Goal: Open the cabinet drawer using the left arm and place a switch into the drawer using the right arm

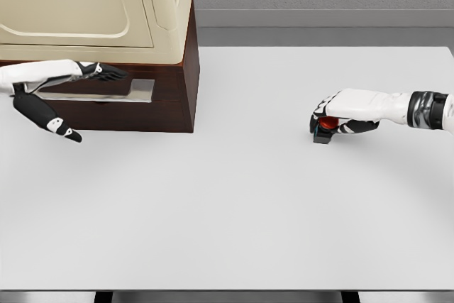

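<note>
White counter [227, 204] bare in foreground. Right hand [340, 115] at counter's right, fingers curled over small switch [324, 129] (black body, red button) resting on counter; grip looks closed on it. Left hand [67, 90] farther back, fingers extended toward metal handle [106, 91] of drawer [120, 104] in dark wood cabinet [188, 69], thumb splayed below, nothing held. Drawer appears shut. Advice: hook fingers fully behind handle, pull straight out; lift switch only once drawer open.

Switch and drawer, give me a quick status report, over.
Right hand curled on the switch, on table. Left hand open at drawer handle; drawer looks closed. Path clear.
</note>
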`<state>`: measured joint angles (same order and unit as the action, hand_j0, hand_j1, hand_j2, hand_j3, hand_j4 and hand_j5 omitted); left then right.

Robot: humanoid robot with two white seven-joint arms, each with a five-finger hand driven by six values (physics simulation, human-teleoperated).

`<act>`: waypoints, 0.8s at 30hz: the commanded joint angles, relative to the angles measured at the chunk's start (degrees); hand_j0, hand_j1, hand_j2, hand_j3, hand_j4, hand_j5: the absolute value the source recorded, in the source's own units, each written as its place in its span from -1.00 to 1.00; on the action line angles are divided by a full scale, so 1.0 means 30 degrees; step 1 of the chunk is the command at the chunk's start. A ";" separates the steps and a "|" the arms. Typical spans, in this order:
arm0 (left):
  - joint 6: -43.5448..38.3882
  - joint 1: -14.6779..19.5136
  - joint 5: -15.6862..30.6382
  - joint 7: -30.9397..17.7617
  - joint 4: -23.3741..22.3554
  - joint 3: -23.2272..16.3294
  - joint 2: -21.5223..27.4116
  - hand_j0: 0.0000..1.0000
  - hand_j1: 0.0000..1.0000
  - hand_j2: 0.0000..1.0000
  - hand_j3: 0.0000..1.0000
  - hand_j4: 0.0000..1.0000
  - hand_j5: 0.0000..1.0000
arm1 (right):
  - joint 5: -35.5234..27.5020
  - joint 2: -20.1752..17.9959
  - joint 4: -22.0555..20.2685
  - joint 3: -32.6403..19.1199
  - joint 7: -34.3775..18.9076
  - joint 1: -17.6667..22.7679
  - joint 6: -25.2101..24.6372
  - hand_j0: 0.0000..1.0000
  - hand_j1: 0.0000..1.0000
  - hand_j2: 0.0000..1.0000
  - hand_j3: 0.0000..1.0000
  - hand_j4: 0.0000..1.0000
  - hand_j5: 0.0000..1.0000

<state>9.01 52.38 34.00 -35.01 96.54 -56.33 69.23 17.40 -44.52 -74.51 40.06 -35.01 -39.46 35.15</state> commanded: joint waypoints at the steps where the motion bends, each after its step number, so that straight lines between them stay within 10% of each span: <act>1: -0.0015 0.0000 0.0064 0.0004 -0.0336 0.0025 -0.0106 1.00 1.00 1.00 1.00 1.00 1.00 | -0.0116 -0.0014 -0.0006 0.0006 0.0002 0.0000 -0.0051 -0.04 -0.04 -0.04 -0.04 -0.04 -0.04; 24: -0.0015 -0.2724 0.1499 0.0004 0.0807 0.1725 0.0831 1.00 1.00 1.00 1.00 1.00 1.00 | -0.1199 -0.1068 -0.3492 0.0006 0.0002 -0.1172 -0.0051 -0.14 -0.14 -0.14 -0.14 -0.14 -0.14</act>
<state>9.08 44.21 36.52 -35.13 97.70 -51.27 70.26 15.18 -47.01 -83.84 40.07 -35.02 -43.24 35.18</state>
